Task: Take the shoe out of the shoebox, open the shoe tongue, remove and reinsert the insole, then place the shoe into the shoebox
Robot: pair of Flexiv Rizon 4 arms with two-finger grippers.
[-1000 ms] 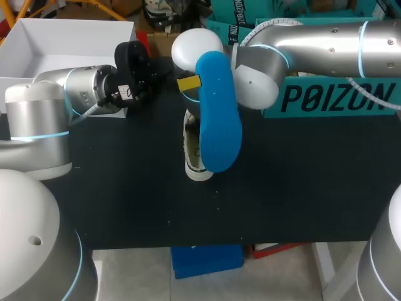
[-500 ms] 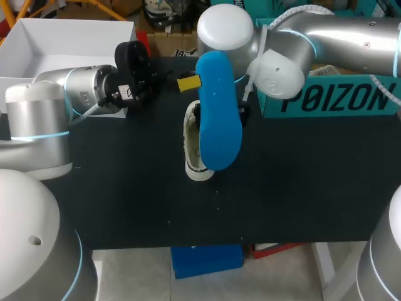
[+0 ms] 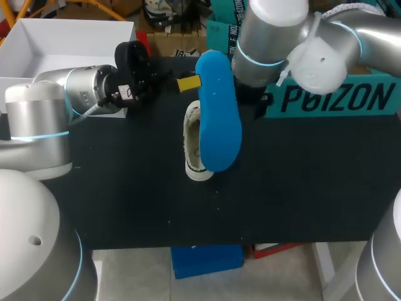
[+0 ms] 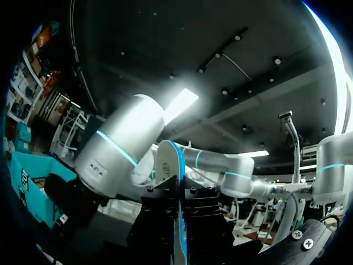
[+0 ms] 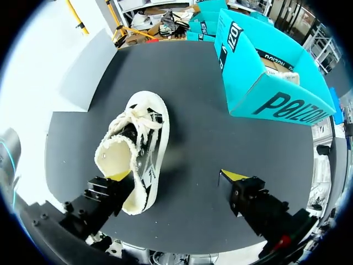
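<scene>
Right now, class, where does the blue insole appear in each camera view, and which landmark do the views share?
Head view: blue insole at centre, partly covering the white shoe.
Left wrist view: edge-on, clamped in the left gripper.
Right wrist view: not in it.
Shared landmark: teal shoebox, in all three.

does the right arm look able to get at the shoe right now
Probably yes. The right gripper hangs open close over the shoe, one finger beside its heel, with nothing between them. The blue insole, held in the left gripper, hangs over the shoe too and might crowd it.
</scene>
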